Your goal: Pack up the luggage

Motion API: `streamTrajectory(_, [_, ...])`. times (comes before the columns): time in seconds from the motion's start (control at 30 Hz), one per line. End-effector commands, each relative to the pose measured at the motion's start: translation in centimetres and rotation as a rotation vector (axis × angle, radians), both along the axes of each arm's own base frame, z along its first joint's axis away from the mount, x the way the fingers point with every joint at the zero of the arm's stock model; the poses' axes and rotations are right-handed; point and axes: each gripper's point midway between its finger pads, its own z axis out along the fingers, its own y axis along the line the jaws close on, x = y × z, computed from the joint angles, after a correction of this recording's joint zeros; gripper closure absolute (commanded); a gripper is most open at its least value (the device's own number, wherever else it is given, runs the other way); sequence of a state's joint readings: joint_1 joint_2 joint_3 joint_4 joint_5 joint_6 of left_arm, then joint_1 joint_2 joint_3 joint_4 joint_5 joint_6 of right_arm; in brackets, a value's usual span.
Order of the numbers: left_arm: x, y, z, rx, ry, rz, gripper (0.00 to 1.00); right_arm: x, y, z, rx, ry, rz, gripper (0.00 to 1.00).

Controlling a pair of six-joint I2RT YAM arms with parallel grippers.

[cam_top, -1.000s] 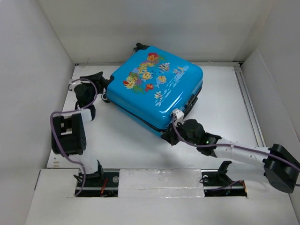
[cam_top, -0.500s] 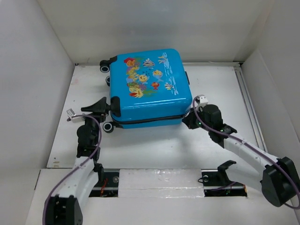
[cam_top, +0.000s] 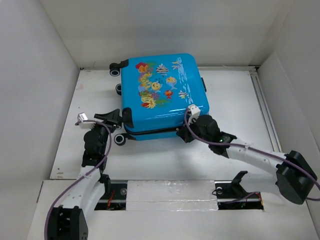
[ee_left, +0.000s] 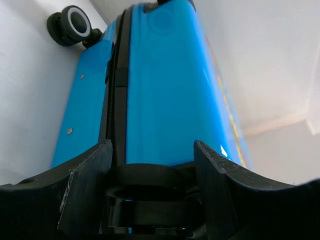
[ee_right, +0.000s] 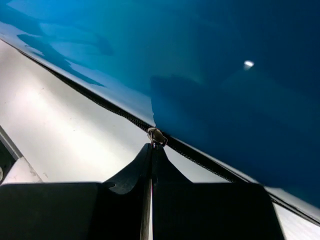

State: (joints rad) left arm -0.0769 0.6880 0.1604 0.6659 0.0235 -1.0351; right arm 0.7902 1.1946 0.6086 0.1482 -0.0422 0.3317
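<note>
The luggage [cam_top: 162, 97] is a bright-blue hard-shell suitcase with fish print. It lies flat and closed at the back middle of the table. My right gripper [cam_top: 183, 134] is at its near edge. In the right wrist view the gripper [ee_right: 152, 150] is shut on the metal zipper pull [ee_right: 157, 136], on the black zipper line under the blue shell [ee_right: 225, 65]. My left gripper [cam_top: 118, 120] is at the near-left corner. In the left wrist view it [ee_left: 150, 187] is open, its fingers [ee_left: 90, 185] straddling a black wheel [ee_left: 145, 187] below the blue side [ee_left: 165, 90].
White walls enclose the table on the left, back and right. Black wheels [cam_top: 115, 71] stick out on the suitcase's left side, one [cam_top: 120, 139] just beside my left gripper. Another wheel [ee_left: 75, 22] shows at the far end in the left wrist view.
My right gripper has moved left along the suitcase's near edge, from the right corner toward the middle. The suitcase turned flat earlier and has shifted slightly. The left gripper stays at the near-left corner.
</note>
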Motion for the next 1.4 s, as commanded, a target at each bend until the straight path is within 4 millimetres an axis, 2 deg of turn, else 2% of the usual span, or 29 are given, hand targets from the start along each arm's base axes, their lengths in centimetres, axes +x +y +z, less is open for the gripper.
streamTrajectory(0.0, [-0.5, -4.5, 2.5, 0.141, -0.098, -0.248, 1.00, 3.6, 0.1, 6.6, 0.114, -0.135, 0.012, 1.00])
streamTrajectory(0.03, [-0.4, -4.6, 3.1, 0.157, -0.117, -0.257, 1.00, 4.2, -1.0, 6.9, 0.095, -0.147, -0.010, 1.00])
streamTrajectory(0.07, [-0.3, -5.1, 2.7, 0.164, -0.106, -0.264, 1.00, 4.6, -1.8, 7.0, 0.094, -0.143, -0.027, 1.00])
streamTrajectory(0.13, [0.1, -6.1, 4.4, 0.214, -0.148, -0.253, 1.00, 6.3, -4.2, 8.3, 0.112, -0.173, -0.077, 1.00])
streamTrajectory(0.17, [0.3, -7.0, 5.0, 0.228, -0.158, -0.254, 1.00, 6.7, -4.9, 8.1, 0.104, -0.170, -0.079, 1.00])
streamTrajectory(0.2, [0.2, -8.9, 4.9, 0.239, -0.141, -0.251, 1.00, 7.1, -5.8, 8.2, 0.116, -0.164, -0.079, 1.00])
streamTrajectory(0.23, [0.4, -9.7, 6.5, 0.262, -0.167, -0.238, 1.00, 7.4, -6.1, 7.7, 0.102, -0.160, -0.068, 1.00])
streamTrajectory(0.27, [0.3, -10.5, 7.0, 0.255, -0.172, -0.237, 1.00, 7.5, -6.4, 7.1, 0.085, -0.140, -0.064, 1.00])
streamTrajectory(0.33, [0.2, -12.4, 7.4, 0.263, -0.171, -0.269, 1.00, 8.2, -7.6, 6.9, 0.078, -0.133, -0.102, 1.00])
streamTrajectory(0.4, [-0.1, -13.7, 6.5, 0.243, -0.147, -0.331, 1.00, 8.6, -8.2, 6.4, 0.071, -0.130, -0.109, 1.00])
streamTrajectory(0.43, [-0.7, -15.2, 5.8, 0.241, -0.130, -0.382, 1.00, 8.3, -8.1, 6.0, 0.079, -0.112, -0.105, 1.00])
streamTrajectory(0.5, [-1.5, -16.5, 4.9, 0.231, -0.126, -0.409, 1.00, 7.5, -6.3, 6.0, 0.120, -0.113, -0.058, 1.00])
streamTrajectory(0.53, [-2.3, -17.8, 4.2, 0.238, -0.111, -0.449, 1.00, 6.6, -5.0, 5.5, 0.134, -0.098, -0.017, 1.00])
streamTrajectory(0.57, [-2.6, -18.3, 3.9, 0.226, -0.099, -0.464, 1.00, 4.2, -2.5, 4.3, 0.139, -0.072, 0.060, 1.00])
streamTrajectory(0.63, [-3.1, -18.9, 3.7, 0.186, -0.101, -0.489, 1.00, 1.8, 0.3, 3.6, 0.155, -0.054, 0.118, 1.00])
streamTrajectory(0.67, [-3.6, -19.4, 3.9, 0.150, -0.105, -0.510, 1.00, -0.5, 2.6, 3.8, 0.159, -0.055, 0.180, 1.00])
streamTrajectory(0.7, [-3.5, -19.5, 4.0, 0.147, -0.112, -0.510, 1.00, -1.9, 3.4, 2.9, 0.145, -0.039, 0.214, 1.00])
streamTrajectory(0.77, [-3.9, -20.0, 4.5, 0.130, -0.118, -0.535, 1.00, -4.6, 5.7, 3.4, 0.161, -0.029, 0.275, 1.00])
streamTrajectory(0.9, [-4.6, -20.8, 6.0, 0.096, -0.146, -0.589, 1.00, -7.1, 8.0, 5.6, 0.225, -0.065, 0.320, 1.00])
streamTrajectory(0.97, [-5.2, -21.7, 7.5, 0.057, -0.165, -0.622, 1.00, -6.3, 8.7, 5.8, 0.240, -0.083, 0.279, 1.00])
streamTrajectory(1.07, [-7.5, -25.0, 8.4, 0.060, -0.167, -0.704, 1.00, -3.6, 8.3, 6.2, 0.271, -0.134, 0.132, 1.00])
streamTrajectory(1.1, [-8.1, -25.8, 8.3, 0.062, -0.158, -0.715, 1.00, -3.0, 8.5, 7.1, 0.313, -0.156, 0.104, 1.00])
streamTrajectory(1.13, [-8.9, -26.8, 7.9, 0.066, -0.145, -0.732, 1.00, -2.2, 7.9, 6.7, 0.308, -0.150, 0.067, 1.00])
streamTrajectory(1.2, [-8.5, -27.0, 7.6, 0.065, -0.110, -0.722, 1.00, -2.0, 7.1, 7.2, 0.347, -0.156, 0.020, 1.00])
streamTrajectory(1.23, [-8.4, -26.9, 7.3, 0.072, -0.099, -0.713, 0.97, -1.9, 6.6, 7.3, 0.359, -0.157, -0.006, 1.00])
streamTrajectory(1.27, [-8.2, -26.8, 7.0, 0.100, -0.094, -0.704, 0.88, -2.1, 6.0, 6.4, 0.344, -0.150, -0.015, 1.00])
streamTrajectory(1.3, [-7.6, -26.3, 6.6, 0.126, -0.085, -0.674, 0.73, -2.3, 5.7, 6.6, 0.352, -0.155, -0.015, 1.00])
streamTrajectory(1.33, [-6.9, -25.4, 7.4, 0.131, -0.096, -0.612, 0.36, -2.2, 5.4, 6.1, 0.341, -0.153, -0.030, 1.00])
streamTrajectory(1.37, [-6.1, -24.0, 8.3, 0.156, -0.125, -0.561, 0.23, -1.9, 4.7, 5.6, 0.326, -0.149, -0.051, 1.00])
